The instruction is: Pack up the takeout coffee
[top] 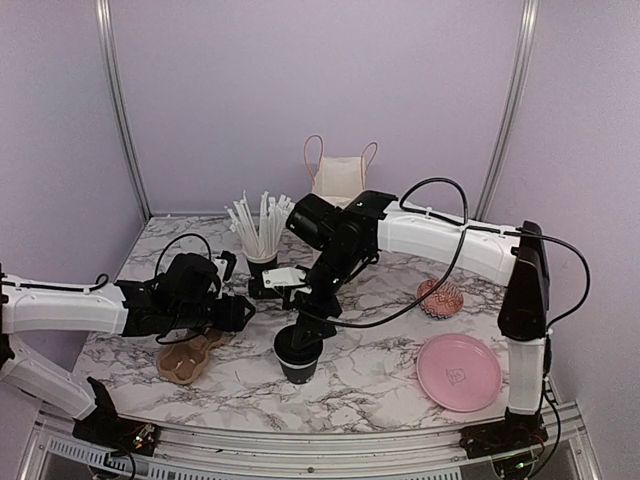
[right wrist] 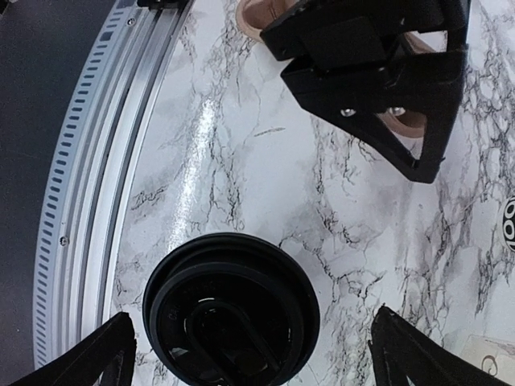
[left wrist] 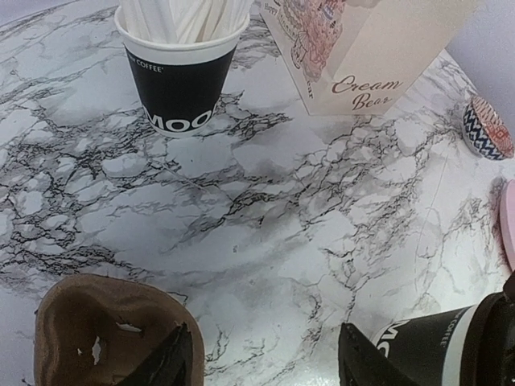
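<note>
Nearest us, the takeout coffee [top: 298, 360] stands upright on the marble worktop [top: 380, 385], front and centre, its black lid [right wrist: 232, 310] already on. That makes sense of the right end effector [right wrist: 251, 315], which is poised straight above it with its fingers spread as wide as they go, one on either side of the rim and clear of the cup, gripping nothing. It looks lined up for a top-down pickup. Just to the left sits the brown cardboard tray [top: 188, 360], which looks to be a two-well one. The left end effector [left wrist: 264, 346] hangs low beside it, fingers partway apart with only bare marble between them. My read is that it waits there to steady the tray, though whether its near finger touches the cardboard I cannot tell. Over on the right lies a pink plate [top: 458, 372], and just behind it a small red-patterned round item [top: 440, 298], both well out of the action. Further back stands the black cup of white straws [top: 262, 255], and farthest of all the paper bag [top: 340, 178] against the wall, presumably where everything ends up. The tally: one lidded coffee, one tray, one plate, one patterned piece, one straw cup holding a bunch too thick to count, one bag, two arms.
</note>
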Controlling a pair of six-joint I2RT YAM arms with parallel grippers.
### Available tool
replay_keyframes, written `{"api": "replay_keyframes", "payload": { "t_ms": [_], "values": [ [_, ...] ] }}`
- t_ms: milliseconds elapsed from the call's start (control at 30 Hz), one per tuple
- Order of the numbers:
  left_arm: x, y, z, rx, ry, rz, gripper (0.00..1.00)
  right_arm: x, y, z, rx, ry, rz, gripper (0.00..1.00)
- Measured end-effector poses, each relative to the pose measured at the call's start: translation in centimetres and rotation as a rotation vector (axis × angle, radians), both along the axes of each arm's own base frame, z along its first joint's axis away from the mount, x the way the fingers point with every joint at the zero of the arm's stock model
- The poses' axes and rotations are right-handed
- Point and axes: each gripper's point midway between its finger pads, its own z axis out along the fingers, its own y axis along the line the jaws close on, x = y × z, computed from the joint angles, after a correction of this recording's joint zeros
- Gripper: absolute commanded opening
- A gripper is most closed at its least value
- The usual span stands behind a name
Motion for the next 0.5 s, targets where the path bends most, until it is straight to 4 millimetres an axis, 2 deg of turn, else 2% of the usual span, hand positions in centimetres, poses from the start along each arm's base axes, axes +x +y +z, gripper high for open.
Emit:
{"api": "replay_keyframes", "payload": {
  "t_ms": [100,200,333,433,500],
  "values": [
    [0.3,-0.3,1.4,-0.035,0.02,0.035,0.6,0.5,-0.1,0.8,0.028,0.025,-0.011,0.99],
    [-0.4,-0.5,2.7,-0.102,0.053,0.056,0.6,1.7,-1.2,1.0,0.049,0.063,-0.057,0.99],
    [-2.5,-1.9,4.1,-0.208,0.122,0.024,0.6,4.0,-5.0,1.3,0.084,0.122,-0.201,0.98],
    [-4.3,-3.6,4.8,-0.271,0.184,-0.029,0.6,5.3,-7.6,1.3,0.106,0.169,-0.301,0.88],
    [-5.4,-4.6,4.9,-0.297,0.227,-0.057,0.59,5.8,-8.4,0.8,0.112,0.207,-0.339,0.84]
  ]
}}
